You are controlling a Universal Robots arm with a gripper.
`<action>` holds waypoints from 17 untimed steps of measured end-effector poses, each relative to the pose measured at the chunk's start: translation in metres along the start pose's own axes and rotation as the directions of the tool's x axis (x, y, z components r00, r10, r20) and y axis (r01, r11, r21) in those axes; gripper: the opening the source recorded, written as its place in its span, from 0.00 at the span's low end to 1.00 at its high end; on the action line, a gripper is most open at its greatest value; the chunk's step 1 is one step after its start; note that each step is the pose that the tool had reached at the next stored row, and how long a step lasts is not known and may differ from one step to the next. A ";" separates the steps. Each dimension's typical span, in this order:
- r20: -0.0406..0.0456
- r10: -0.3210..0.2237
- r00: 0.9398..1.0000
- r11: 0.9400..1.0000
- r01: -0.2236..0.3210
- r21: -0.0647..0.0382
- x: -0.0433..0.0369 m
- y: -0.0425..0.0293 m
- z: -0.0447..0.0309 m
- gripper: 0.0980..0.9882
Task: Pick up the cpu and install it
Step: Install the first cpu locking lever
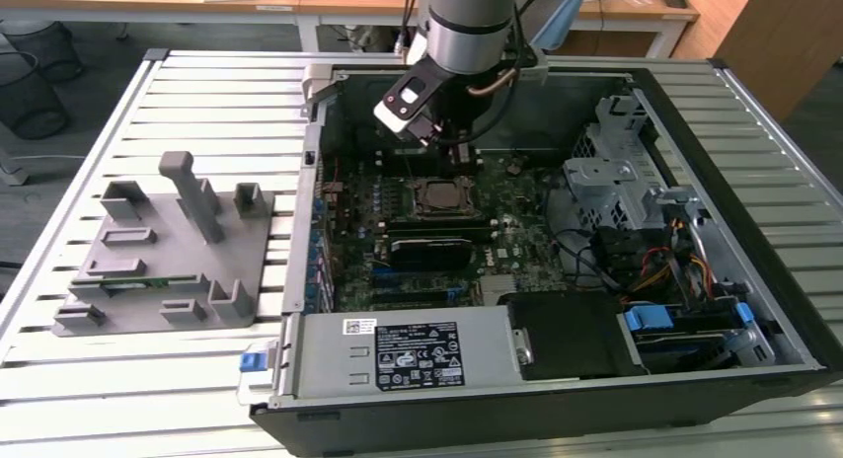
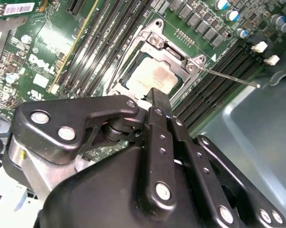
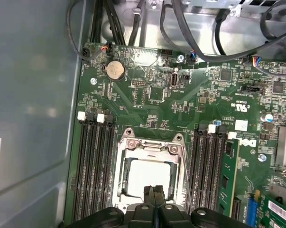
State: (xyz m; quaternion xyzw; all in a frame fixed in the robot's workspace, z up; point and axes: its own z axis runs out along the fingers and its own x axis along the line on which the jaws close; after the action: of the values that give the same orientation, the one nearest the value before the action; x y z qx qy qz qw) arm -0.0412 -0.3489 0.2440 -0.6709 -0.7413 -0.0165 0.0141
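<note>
The cpu (image 3: 147, 178), a pale silver square, lies flat in the motherboard socket inside the open computer case. It is also visible in the second wrist view (image 2: 150, 78) and in the exterior view (image 1: 435, 196). A metal frame (image 3: 150, 145) surrounds it, and a thin lever rod (image 2: 228, 76) sticks out to one side. My gripper (image 3: 154, 197) hangs just above the socket's edge, its two black fingers pressed together with nothing between them. They show the same way in the second wrist view (image 2: 159, 102).
Black memory slots (image 3: 93, 166) flank the socket on both sides. A grey plastic fixture tray (image 1: 172, 251) stands on the slatted table at the exterior view's left. The power supply (image 1: 409, 354), a metal drive cage (image 1: 619, 182) and loose cables (image 1: 658, 270) crowd the case.
</note>
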 end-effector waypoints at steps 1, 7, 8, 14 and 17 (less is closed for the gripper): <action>0.000 0.000 1.000 1.000 0.000 0.000 0.0001 0.0000 -0.0015 0.01; 0.002 0.000 1.000 1.000 0.000 -0.002 0.0006 0.0001 -0.0138 0.01; 0.002 0.000 1.000 1.000 0.000 -0.003 0.0007 0.0001 -0.0166 0.01; 0.003 -0.018 1.000 1.000 0.018 -0.004 0.0010 0.0001 -0.0223 0.01; 0.004 -0.053 0.999 0.999 0.053 -0.002 0.0012 0.0001 -0.0222 0.01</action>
State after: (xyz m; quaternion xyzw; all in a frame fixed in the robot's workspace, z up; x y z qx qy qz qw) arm -0.0412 -0.3487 0.2662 -0.6511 -0.7588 -0.0164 0.0116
